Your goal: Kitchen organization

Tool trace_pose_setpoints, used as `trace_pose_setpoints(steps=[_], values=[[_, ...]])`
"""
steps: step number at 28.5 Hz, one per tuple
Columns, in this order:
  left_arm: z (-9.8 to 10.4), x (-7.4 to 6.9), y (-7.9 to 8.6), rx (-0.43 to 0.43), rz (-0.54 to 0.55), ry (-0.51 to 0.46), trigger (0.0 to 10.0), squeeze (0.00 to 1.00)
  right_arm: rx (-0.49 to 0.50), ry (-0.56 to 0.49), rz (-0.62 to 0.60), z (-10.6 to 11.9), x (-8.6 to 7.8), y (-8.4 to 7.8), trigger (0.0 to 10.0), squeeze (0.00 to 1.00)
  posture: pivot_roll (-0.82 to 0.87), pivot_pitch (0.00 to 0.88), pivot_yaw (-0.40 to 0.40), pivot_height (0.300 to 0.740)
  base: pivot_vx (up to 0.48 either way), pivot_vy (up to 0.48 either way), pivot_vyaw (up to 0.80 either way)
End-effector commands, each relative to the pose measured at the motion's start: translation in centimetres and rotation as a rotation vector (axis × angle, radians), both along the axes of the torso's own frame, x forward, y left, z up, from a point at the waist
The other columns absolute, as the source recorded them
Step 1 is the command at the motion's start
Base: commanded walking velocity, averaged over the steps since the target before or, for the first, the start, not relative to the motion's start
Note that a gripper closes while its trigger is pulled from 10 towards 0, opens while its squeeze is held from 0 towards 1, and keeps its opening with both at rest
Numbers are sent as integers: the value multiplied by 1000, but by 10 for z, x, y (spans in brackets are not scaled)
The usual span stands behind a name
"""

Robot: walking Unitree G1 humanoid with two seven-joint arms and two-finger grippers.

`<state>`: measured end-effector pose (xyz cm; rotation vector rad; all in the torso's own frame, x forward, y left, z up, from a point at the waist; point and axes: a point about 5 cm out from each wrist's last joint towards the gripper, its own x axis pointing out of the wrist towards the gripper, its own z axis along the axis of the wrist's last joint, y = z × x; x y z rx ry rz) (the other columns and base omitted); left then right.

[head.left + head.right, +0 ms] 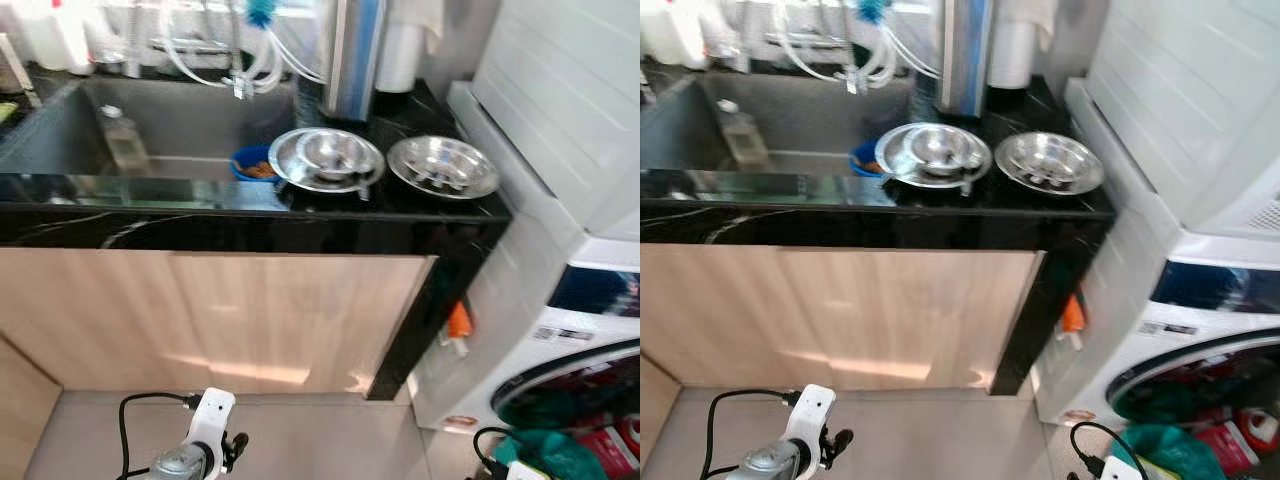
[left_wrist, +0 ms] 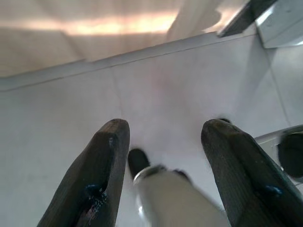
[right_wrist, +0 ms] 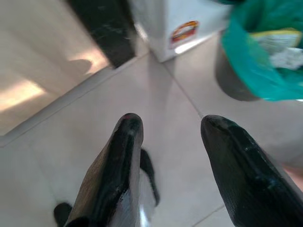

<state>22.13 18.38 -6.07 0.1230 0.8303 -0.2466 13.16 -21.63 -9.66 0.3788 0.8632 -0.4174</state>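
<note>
The black marble countertop (image 1: 250,215) serves as the landmark here: it runs across the upper part of the head views, above a light wooden cabinet front (image 1: 220,320). Set into the countertop toward its left end is a dark sink (image 1: 150,125), with a faucet and white hoses (image 1: 235,60) behind it and a small blue bowl (image 1: 252,163) at the sink's right rim. On the countertop just right of the sink sits a wide steel plate (image 1: 325,160) with a smaller steel bowl (image 1: 335,150) nested in it, and just beside that, nearer the countertop's right end, lies a second steel plate (image 1: 442,166), apart from the first. Behind the plates, against the back of the countertop, stands a tall shiny steel cylinder (image 1: 352,55). Off the countertop's right end stands a white washing machine (image 1: 560,300), and an orange-tipped item (image 1: 458,322) hangs in the gap between them. Both arms hang low in front of the cabinet, well below the countertop and over the pale tiled floor (image 2: 189,85). The left gripper (image 2: 164,137) has its fingers spread wide with nothing between them, and the right gripper (image 3: 170,137) is likewise spread wide and empty, with a green bag (image 3: 260,52) on the floor nearby.
</note>
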Motion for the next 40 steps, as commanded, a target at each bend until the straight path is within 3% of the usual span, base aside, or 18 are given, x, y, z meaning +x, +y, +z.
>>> trace_pose_setpoints(steps=[1, 18, 40], values=[[-3, -5, 3, 7, -3, 22, 10000, 0, 0, 1, -3, 0, -2, 0, 10000, 0, 96, 68, -98, 740, 0, 409, 0], [-2, -4, 4, 13, -8, 18, 10000, 0, 2, -1, -20, -1, -2, 2, 10000, 0, 100, 72, -92, 740, 0, 370, -309], [-1, -3, 4, 9, 4, 9, 10000, 0, 2, -16, -39, 0, 0, 1, 10000, 0, 97, 84, -96, 740, 0, 0, 0]])
